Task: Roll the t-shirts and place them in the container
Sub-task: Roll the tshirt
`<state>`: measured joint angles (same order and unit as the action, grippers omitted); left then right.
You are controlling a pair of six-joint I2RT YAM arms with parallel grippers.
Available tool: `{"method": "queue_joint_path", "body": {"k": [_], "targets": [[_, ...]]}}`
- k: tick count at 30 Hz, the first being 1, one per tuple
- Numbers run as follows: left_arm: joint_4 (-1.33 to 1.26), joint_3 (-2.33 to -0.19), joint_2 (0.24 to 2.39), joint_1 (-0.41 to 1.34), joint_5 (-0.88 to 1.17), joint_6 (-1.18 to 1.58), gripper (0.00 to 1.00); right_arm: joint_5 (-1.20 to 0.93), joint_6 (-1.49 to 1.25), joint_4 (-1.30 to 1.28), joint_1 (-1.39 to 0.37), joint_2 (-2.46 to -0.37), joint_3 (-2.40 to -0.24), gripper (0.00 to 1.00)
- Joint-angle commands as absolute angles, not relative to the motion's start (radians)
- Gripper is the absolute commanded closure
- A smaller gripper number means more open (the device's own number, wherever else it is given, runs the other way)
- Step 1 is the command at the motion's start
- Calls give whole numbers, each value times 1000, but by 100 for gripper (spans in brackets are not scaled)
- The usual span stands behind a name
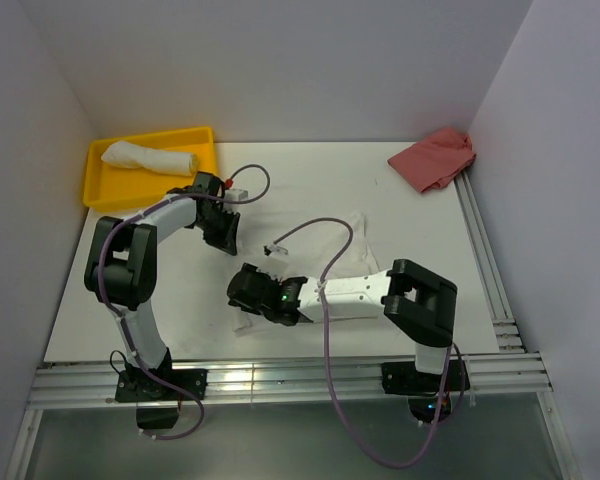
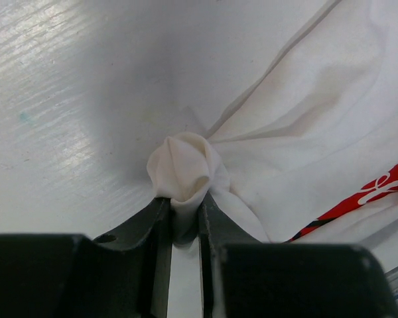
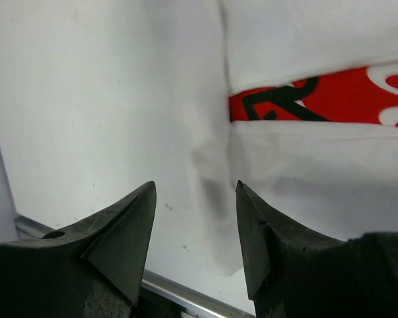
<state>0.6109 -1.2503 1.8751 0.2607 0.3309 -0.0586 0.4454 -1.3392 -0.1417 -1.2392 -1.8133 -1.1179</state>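
Observation:
A white t-shirt (image 1: 302, 262) with a red chest print lies with its sides folded in at mid-table, hard to tell from the white surface. My left gripper (image 1: 225, 238) is at its far left part, shut on a bunched fold of the t-shirt (image 2: 184, 173); the red print (image 2: 375, 192) lies to the right. My right gripper (image 1: 242, 290) is open and empty, low over the shirt's near left edge (image 3: 215, 199), with the print (image 3: 305, 99) just beyond. A second white t-shirt (image 1: 150, 157) lies rolled in the yellow tray (image 1: 202, 137).
A pinkish-red cloth (image 1: 435, 158) lies crumpled at the back right by the wall. Metal rails (image 1: 280, 378) run along the table's near edge and right side; the near rail shows just below my right fingers (image 3: 186, 297). White walls enclose three sides.

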Motion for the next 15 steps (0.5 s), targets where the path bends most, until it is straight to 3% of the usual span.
{"method": "queue_joint_path", "body": {"k": [1, 10, 15], "targets": [[594, -1289, 1878, 281, 316, -63, 86, 575, -1231, -330, -1247, -1839, -1308, 41], [607, -1312, 1888, 291, 313, -63, 84, 618, -1121, -570, -1246, -2116, -1694, 42], [607, -1315, 1896, 296, 308, -61, 84, 679, -1115, -687, -1246, -2201, -1804, 42]]}}
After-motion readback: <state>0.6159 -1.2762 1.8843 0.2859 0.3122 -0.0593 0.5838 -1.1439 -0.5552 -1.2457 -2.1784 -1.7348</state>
